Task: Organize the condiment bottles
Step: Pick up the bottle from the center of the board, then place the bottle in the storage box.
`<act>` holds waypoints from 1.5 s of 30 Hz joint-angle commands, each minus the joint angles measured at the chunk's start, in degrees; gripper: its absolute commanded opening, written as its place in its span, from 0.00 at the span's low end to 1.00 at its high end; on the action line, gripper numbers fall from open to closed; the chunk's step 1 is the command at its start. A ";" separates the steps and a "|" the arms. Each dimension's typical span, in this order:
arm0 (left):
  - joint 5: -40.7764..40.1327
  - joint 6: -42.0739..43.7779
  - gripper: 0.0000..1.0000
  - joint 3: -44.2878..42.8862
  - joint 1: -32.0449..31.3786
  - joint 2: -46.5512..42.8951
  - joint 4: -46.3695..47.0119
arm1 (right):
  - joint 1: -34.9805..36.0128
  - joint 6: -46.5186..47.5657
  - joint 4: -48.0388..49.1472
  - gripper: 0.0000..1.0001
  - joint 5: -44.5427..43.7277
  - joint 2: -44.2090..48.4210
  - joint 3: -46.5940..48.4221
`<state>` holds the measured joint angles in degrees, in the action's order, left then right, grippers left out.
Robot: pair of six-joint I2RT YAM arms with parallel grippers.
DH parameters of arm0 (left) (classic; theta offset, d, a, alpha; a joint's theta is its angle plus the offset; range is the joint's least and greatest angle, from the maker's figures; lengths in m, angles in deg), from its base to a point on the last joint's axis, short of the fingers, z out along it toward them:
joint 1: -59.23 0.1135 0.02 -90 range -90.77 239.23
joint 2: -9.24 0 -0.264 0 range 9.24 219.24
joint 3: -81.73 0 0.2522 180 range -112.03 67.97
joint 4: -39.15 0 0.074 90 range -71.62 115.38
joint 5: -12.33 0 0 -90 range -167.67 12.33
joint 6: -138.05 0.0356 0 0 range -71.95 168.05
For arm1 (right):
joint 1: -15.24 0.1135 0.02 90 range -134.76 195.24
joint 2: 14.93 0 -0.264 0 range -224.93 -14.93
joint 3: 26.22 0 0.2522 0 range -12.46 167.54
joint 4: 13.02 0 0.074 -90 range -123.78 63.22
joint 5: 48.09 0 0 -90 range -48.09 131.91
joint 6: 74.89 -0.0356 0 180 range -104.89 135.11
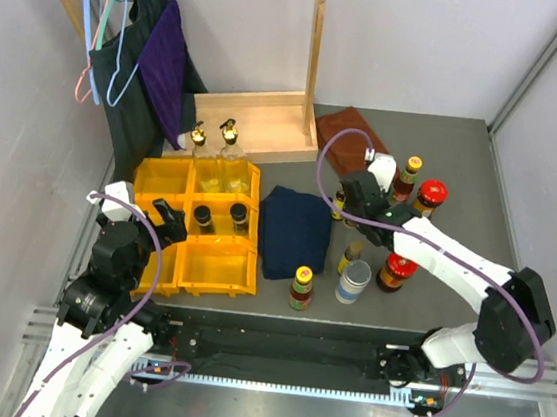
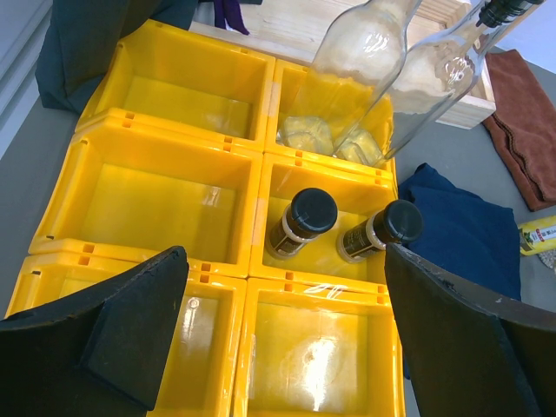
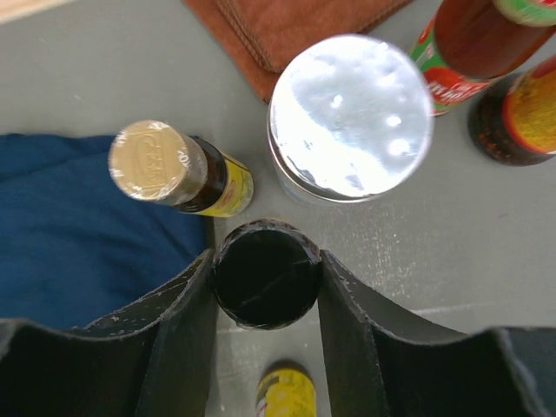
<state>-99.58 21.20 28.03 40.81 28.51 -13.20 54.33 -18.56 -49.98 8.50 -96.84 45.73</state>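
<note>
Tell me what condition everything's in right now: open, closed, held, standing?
Left gripper: open, empty, above the yellow bins.
Right gripper: shut on a black-capped bottle.
Clear gold-topped bottles: standing together in one bin.
Dark black-capped pair: capped, standing, sharing a bin.
White-lidded jar: lid on, standing on the table.
Blue cloth: folded, lying flat.
</note>
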 commanded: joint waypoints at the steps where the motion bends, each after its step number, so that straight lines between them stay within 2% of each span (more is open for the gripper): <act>1: 0.20 0.75 0.99 0.30 0.22 -0.46 2.11 | -0.42 0.01 -0.52 0.00 0.44 5.00 1.39; 15: 0.03 0.83 0.99 0.48 0.22 -1.07 2.29 | 2.57 3.78 -7.74 0.00 7.38 14.22 9.13; 19: -0.15 0.84 0.99 0.57 0.22 -1.16 2.47 | 3.44 5.54 -6.60 0.00 11.34 15.20 11.32; 24: -1.29 0.05 0.99 0.83 0.22 -0.81 2.47 | 7.74 11.07 0.33 0.00 14.95 14.85 12.21; 29: -3.49 -0.84 0.99 0.48 0.22 0.33 1.59 | 14.42 17.05 4.04 0.00 15.13 9.68 16.68; 37: -4.89 -1.45 0.99 0.48 0.22 0.42 1.15 | 20.40 21.63 8.34 0.00 18.64 0.62 25.02; 42: -7.09 -3.38 0.99 0.57 0.22 0.33 0.88 | 23.04 23.13 7.65 0.00 20.22 -6.23 30.92; 45: -7.88 -3.56 0.99 0.74 0.22 0.33 0.88 | 23.75 21.98 3.35 0.00 21.19 -12.30 37.41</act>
<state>-105.02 18.97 28.33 40.81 28.64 -13.25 76.56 2.95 -46.24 27.65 -104.53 75.31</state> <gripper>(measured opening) 0.990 0.447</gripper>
